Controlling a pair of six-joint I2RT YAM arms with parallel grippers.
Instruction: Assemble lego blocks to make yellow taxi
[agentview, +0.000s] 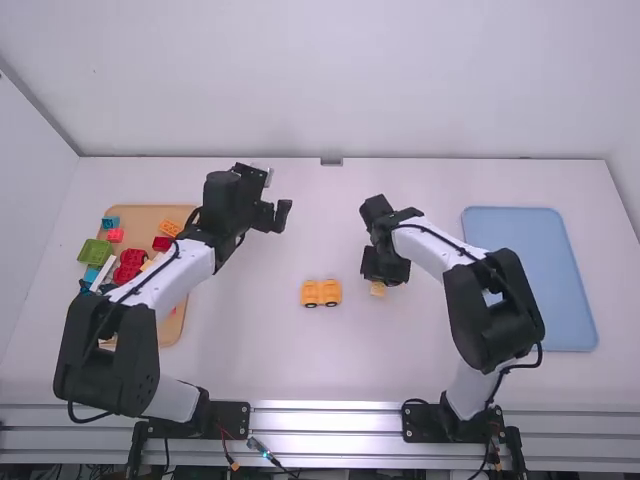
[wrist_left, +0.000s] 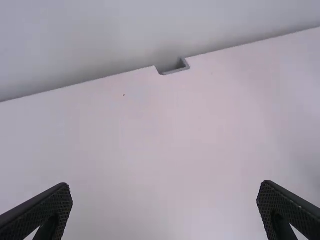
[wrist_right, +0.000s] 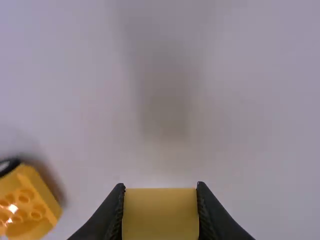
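Probably the likeliest trouble is a crooked fit: the right gripper (wrist_right: 160, 186) is clamped on a yellow block (wrist_right: 160, 214) just beside the wheeled yellow car base (agentview: 321, 293), which sits at mid-table with its studs showing in the right wrist view. If the block comes over with its sockets out of line, pressing could leave it cocked on the studs or make the base roll off on its wheels, since nothing is bracing it. A weak pinch might also let the block turn between the fingers. I cannot tell whether the block touches the table. The left gripper (wrist_left: 166, 184) has its fingers wide apart with nothing between them, so it could steady the base, though two grippers over so small a car might knock each other. Off to the left, an orange tray (agentview: 145, 218) holds loose bricks, a green brick (agentview: 95, 252) among them, and the left arm hangs across part of it. The right arm covers part of a blue tray (agentview: 520, 225) opposite.
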